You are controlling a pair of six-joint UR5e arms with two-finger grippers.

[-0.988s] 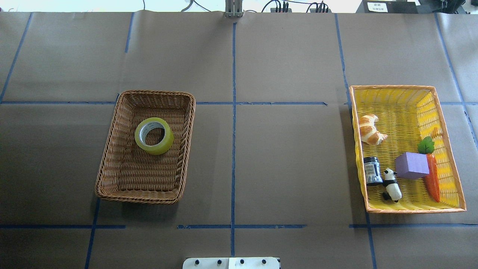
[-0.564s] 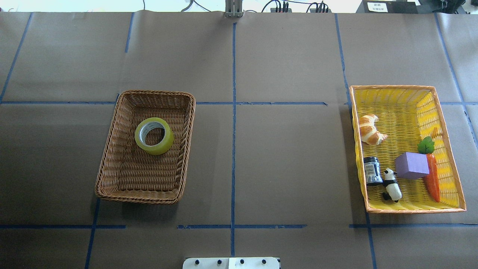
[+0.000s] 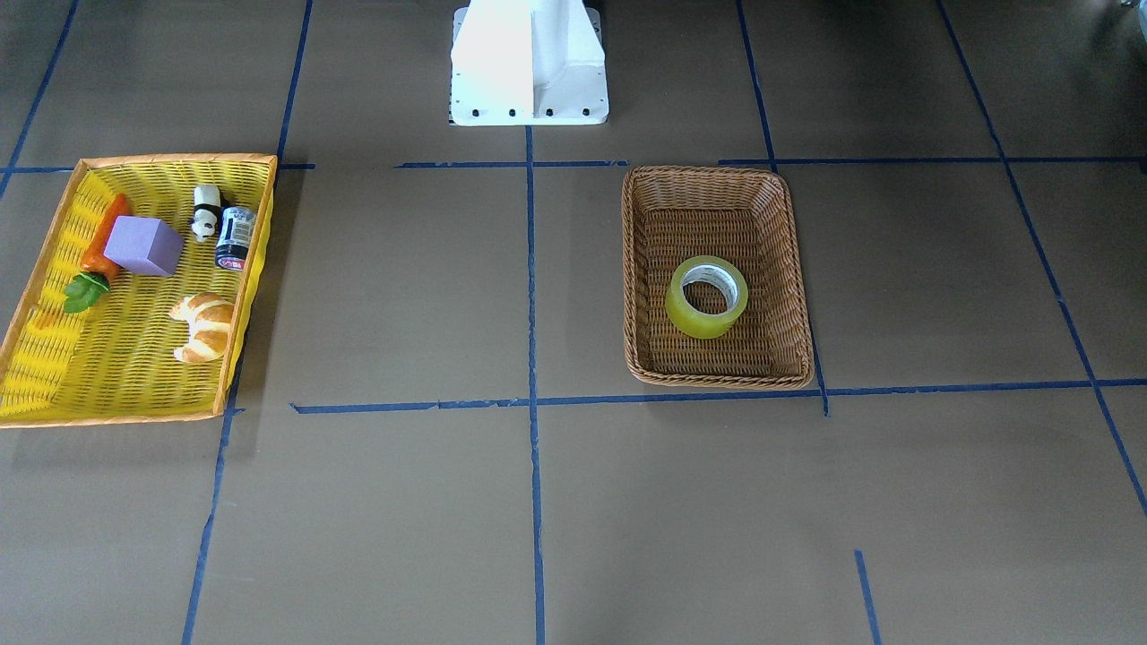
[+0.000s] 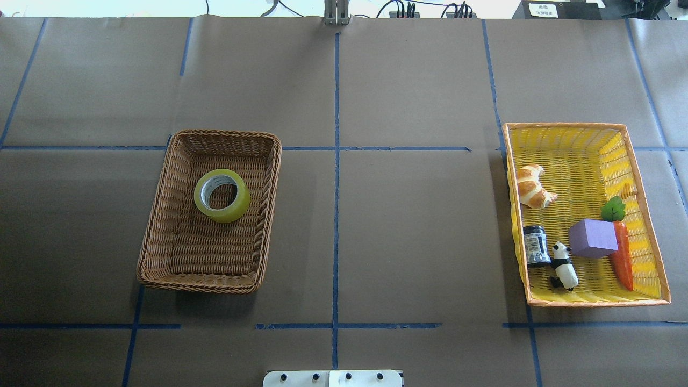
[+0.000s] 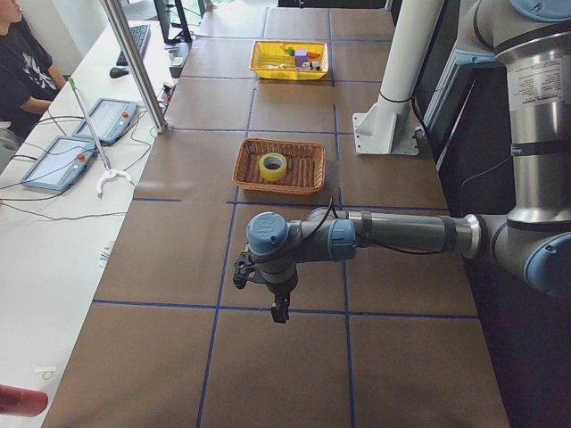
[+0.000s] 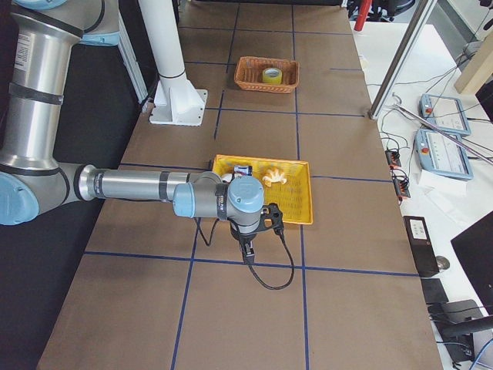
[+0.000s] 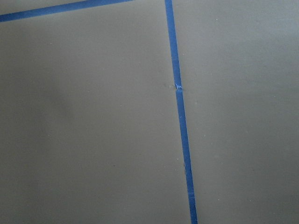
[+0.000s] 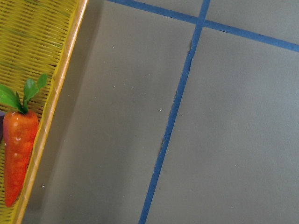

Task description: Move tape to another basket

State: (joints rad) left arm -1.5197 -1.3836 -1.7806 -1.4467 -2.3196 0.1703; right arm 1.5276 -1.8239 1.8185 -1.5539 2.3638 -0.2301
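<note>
The yellow tape roll (image 4: 222, 195) lies flat inside the brown wicker basket (image 4: 274, 177) on the table's left half. It also shows in the front-facing view (image 3: 707, 296). The yellow, orange-rimmed basket (image 4: 564, 127) stands at the right. Both grippers are outside the overhead and front views. In the exterior left view my left gripper (image 5: 278, 310) hangs over bare table, well away from the brown basket (image 5: 245, 169). In the exterior right view my right gripper (image 6: 248, 253) hangs just outside the yellow basket (image 6: 296, 220). I cannot tell whether either is open or shut.
The yellow basket holds a croissant (image 4: 532, 186), a purple cube (image 4: 592, 237), a carrot (image 4: 622, 258), a panda figure (image 4: 563, 265) and a dark jar (image 4: 536, 245). The carrot shows in the right wrist view (image 8: 18, 149). A white post's foot stands at the table's edge, midway along it.
</note>
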